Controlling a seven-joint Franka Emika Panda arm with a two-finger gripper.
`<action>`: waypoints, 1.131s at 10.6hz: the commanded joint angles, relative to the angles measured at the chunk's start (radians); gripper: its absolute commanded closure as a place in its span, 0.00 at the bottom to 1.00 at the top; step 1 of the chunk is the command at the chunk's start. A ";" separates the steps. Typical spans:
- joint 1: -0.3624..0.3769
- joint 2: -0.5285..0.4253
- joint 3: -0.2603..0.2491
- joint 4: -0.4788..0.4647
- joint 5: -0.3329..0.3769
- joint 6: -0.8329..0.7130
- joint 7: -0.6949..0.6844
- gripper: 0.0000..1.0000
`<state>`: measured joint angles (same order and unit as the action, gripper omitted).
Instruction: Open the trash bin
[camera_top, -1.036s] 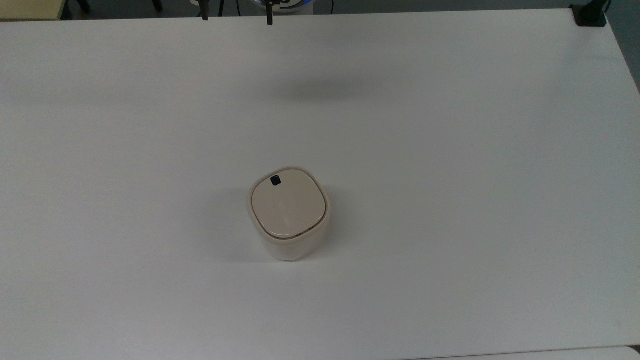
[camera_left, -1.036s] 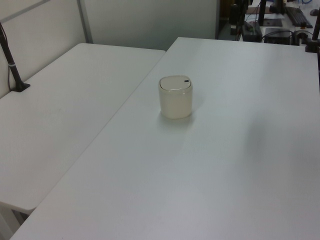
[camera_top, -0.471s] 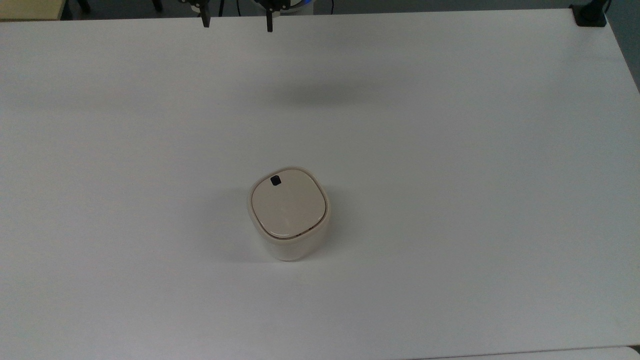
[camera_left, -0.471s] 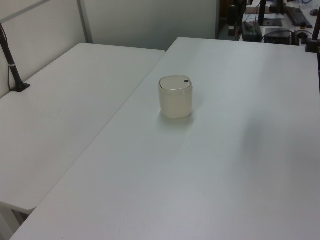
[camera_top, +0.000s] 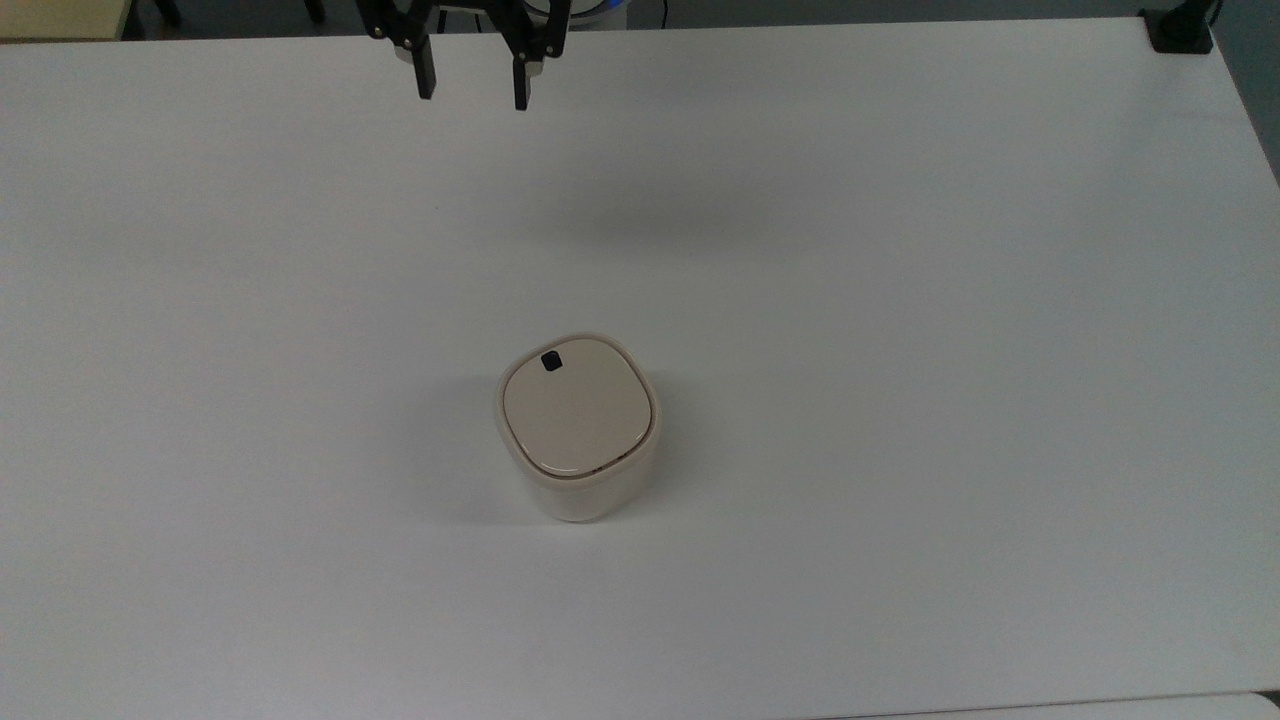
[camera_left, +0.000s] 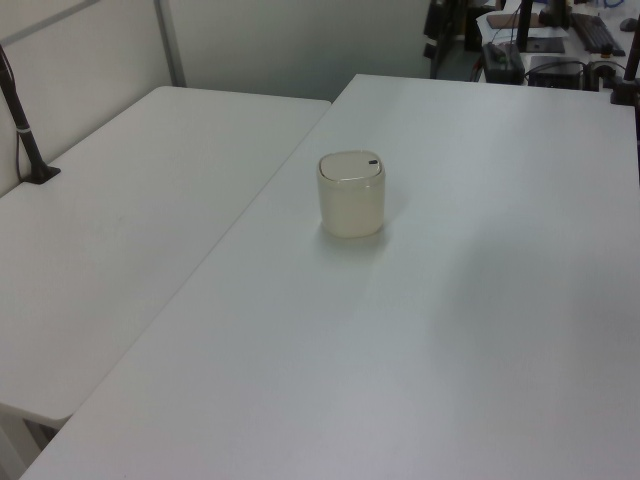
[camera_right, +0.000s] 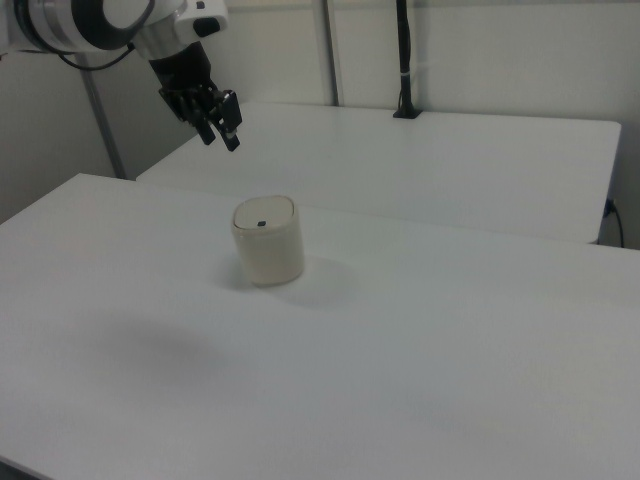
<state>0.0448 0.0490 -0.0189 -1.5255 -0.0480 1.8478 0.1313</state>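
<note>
Worktop (camera_top: 900, 300) bare around the closed trash bin (camera_top: 577, 425); gripper (camera_top: 472, 90) hangs well apart above the top view's upper edge, fingers (camera_top: 426, 80) spread, holding nothing.

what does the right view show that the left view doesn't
Right view alone: the black two-finger end effector in full (the left view catches only part of it at its top edge), fingers apart, hanging in the air up and to the right view's left of the bin, with the white robot arm behind it. Left view alone: a cluttered desk with a keyboard in the background. Both: the small cream-white rounded-square plastic trash bin, beige lid shut, on the white table.
</note>
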 joint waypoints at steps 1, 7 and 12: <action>0.003 0.031 0.034 -0.027 0.008 0.160 0.271 0.77; 0.030 0.205 0.034 -0.028 -0.045 0.326 0.652 1.00; 0.058 0.285 0.034 -0.058 -0.176 0.378 0.899 1.00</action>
<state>0.0953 0.3330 0.0181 -1.5585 -0.1932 2.1965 0.9733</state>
